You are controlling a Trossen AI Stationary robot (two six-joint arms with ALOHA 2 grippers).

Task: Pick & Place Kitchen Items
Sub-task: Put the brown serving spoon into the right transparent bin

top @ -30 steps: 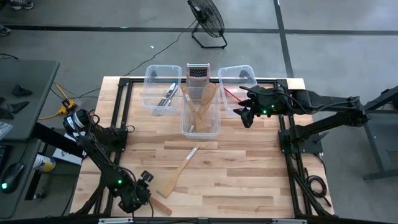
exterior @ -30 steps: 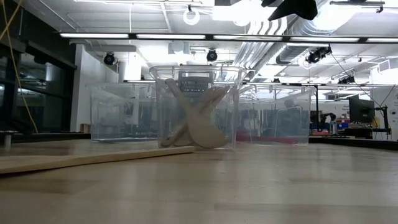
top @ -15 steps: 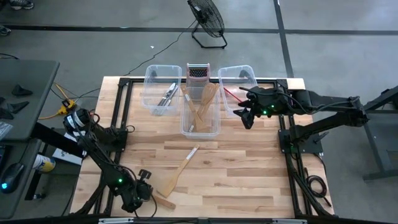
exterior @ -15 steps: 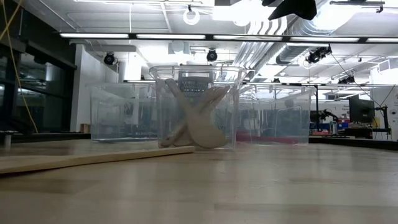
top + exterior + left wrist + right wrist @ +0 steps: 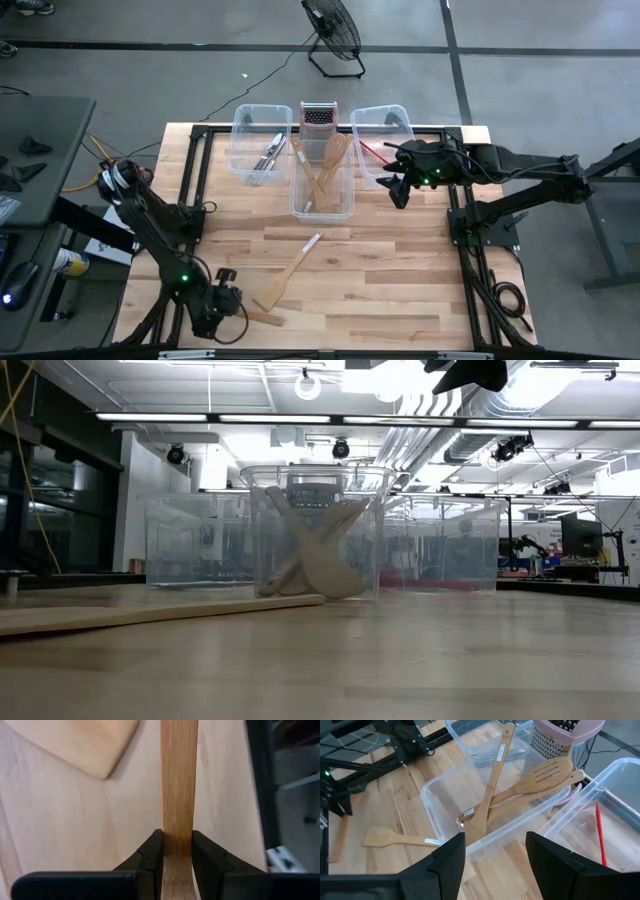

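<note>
A: Left arm first. Left gripper (image 5: 232,310) is low at the near left corner of the table (image 5: 400,270), fingers (image 5: 150,855) pinched on the brown wooden handle (image 5: 178,795). That utensil is held just above the boards, sticking out rightward from the jaws.

B: Agreed, clamped on it. Just beside that gripper, toward the table's middle, the pale wooden spatula (image 5: 285,280) lies on the wood, blade end nearest the gripper, handle angling away toward the bins. The wrist camera shows its blade corner (image 5: 85,745) close to the held handle, but apart from it.

A: Farther out from the left gripper, at the back edge: left clear bin (image 5: 260,150) with the silver metal cutlery (image 5: 270,152) inside.

B: Next along, middle clear bin (image 5: 322,180) holding the wooden utensils (image 5: 520,790), crossed over one another, a slotted one among them. Box grater (image 5: 318,117) stands upright behind that bin, pink top.

A: Now the right arm. Right gripper (image 5: 397,187) hangs above the table just right of the middle bin, at the near edge of the right clear bin (image 5: 382,135). Jaws spread apart, nothing between them.

B: Confirmed from its wrist camera: fingers (image 5: 445,857) wide, empty. Beside that gripper, in the right bin, lies the red-headed spatula (image 5: 600,832), thin red shaft visible.

A: From table height I can't make out the left gripper.
</note>
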